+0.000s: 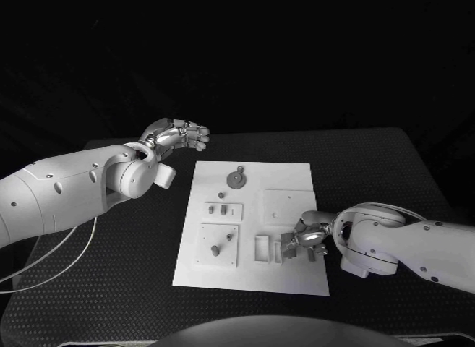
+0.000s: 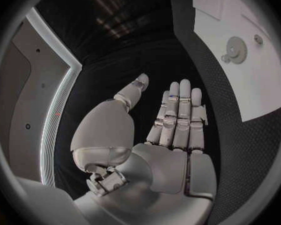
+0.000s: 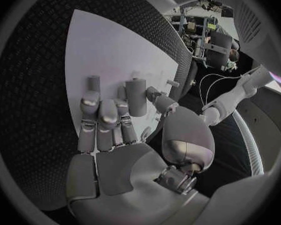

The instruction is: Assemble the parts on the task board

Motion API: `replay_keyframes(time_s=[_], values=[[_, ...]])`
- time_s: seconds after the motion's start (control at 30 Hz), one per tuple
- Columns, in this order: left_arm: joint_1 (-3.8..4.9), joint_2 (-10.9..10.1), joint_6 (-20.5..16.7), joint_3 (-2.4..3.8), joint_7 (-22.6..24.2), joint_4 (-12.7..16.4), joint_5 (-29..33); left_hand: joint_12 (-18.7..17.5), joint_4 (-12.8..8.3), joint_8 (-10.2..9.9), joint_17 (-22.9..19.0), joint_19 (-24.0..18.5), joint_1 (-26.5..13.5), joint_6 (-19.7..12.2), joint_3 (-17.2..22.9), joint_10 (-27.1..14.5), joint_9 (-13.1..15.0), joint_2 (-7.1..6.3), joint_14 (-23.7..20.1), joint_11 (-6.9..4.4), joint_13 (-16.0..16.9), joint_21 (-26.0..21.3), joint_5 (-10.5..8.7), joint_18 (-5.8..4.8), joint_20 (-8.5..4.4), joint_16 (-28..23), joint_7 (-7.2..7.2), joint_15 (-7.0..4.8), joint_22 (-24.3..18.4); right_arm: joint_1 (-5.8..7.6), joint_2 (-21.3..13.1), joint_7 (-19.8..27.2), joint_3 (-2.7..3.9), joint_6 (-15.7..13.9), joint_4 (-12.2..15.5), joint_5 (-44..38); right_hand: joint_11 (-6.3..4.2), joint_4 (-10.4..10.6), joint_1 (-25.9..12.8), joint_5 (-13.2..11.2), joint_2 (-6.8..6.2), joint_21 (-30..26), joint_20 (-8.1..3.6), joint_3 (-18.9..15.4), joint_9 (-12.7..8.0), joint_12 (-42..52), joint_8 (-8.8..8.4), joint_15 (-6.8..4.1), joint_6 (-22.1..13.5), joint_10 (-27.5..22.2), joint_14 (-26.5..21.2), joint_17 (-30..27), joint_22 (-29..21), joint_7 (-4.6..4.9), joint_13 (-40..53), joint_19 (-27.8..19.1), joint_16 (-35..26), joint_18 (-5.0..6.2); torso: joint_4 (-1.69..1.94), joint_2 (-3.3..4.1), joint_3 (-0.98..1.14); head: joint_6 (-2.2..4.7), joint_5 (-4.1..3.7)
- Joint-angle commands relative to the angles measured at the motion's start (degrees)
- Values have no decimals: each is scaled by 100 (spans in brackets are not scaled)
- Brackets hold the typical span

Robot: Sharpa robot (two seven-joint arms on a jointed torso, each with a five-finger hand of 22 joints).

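Observation:
The white task board (image 1: 249,269) lies in the middle of the table, also seen as the task board (image 2: 256,80) and the task board (image 3: 109,50). My right hand (image 1: 308,238) is low over its near right part, beside the slotted holders (image 1: 267,248). In the right wrist view my right hand (image 3: 115,130) pinches a grey cylindrical part (image 3: 136,96) between thumb and a finger. My left hand (image 1: 180,136) hovers off the board's far left corner; in the left wrist view my left hand (image 2: 165,130) has straight fingers and holds nothing.
On the board lie a grey gear (image 1: 237,177), seen too as the gear (image 2: 236,49), a small two-peg block (image 1: 223,210), a square plate with pegs (image 1: 218,242) and a square recess (image 1: 289,202). A short peg (image 3: 173,83) stands by my right thumb.

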Motion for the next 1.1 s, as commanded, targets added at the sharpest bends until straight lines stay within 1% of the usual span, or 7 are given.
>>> replay_keyframes(time_s=[0.03,0.27,0.37,0.6,0.73,0.8,1.1], values=[[5,11,73,4,38,5,30,8,32,16,9,26,-55,-27,-2,-31,-9,-2,37,-6,-10,-36,17,40,6,-21,-8,18,10,36,-30,1,1,-203,61,132,0,-34,-86,20,-32,15,39,15,18,-37,33,-3,54,48,47,7,-10,-10,8,-3,27,210,-3,-1,-1,11,-2],[4,7,72,3,35,7,30,9,31,17,14,26,-53,-27,0,-30,-9,-2,39,-6,-10,-38,18,40,6,-24,-8,18,13,155,-115,15,18,-256,190,322,-5,-26,-126,22,-100,22,42,58,16,-54,22,-10,67,69,58,5,-26,-14,18,10,26,210,-1,1,-4,29,-7],[4,8,69,3,31,7,30,9,31,17,14,26,-53,-27,0,-30,-9,-2,39,-6,-10,-38,18,40,6,-24,-8,18,13,193,-100,-19,21,-240,205,503,-5,-26,-127,22,-101,22,42,58,16,-54,22,-10,67,69,58,6,-26,-14,18,10,26,210,-1,2,-5,32,2],[6,0,78,2,15,19,30,9,31,18,17,27,-52,-27,1,-30,-9,-4,39,-6,-11,-39,19,40,6,-27,-8,18,14,261,122,-267,19,-114,110,1071,-5,-25,-135,27,-98,23,43,66,14,-60,18,-10,67,71,55,-2,-30,-14,21,12,20,210,1,5,-9,31,23],[7,2,80,2,8,22,30,9,29,19,19,26,-51,-27,1,-30,-9,-6,39,-6,-11,-40,19,40,6,-28,-8,18,16,267,262,-374,16,-79,52,1326,-2,-21,-176,26,-96,27,48,60,12,-71,9,-6,65,69,56,2,-34,-11,27,10,22,210,-1,8,-12,29,22],[8,6,86,2,5,27,30,9,29,19,20,27,-51,-27,1,-30,-9,-7,40,-5,-11,-40,19,40,6,-29,-8,18,16,267,320,-388,16,20,11,1372,0,-20,-200,25,-94,29,52,55,11,-77,4,-4,65,68,58,8,-36,-9,31,7,26,210,2,7,-12,29,24],[11,9,91,2,0,38,30,9,29,20,25,27,-51,-26,1,-30,-9,-10,41,-6,-12,-42,19,40,6,-32,-8,18,19,265,524,-431,-9,140,-107,1442,7,-9,-335,13,-127,40,64,8,10,-101,-15,2,55,50,30,-8,-42,-3,54,-14,10,210,13,11,-1,-4,28]])
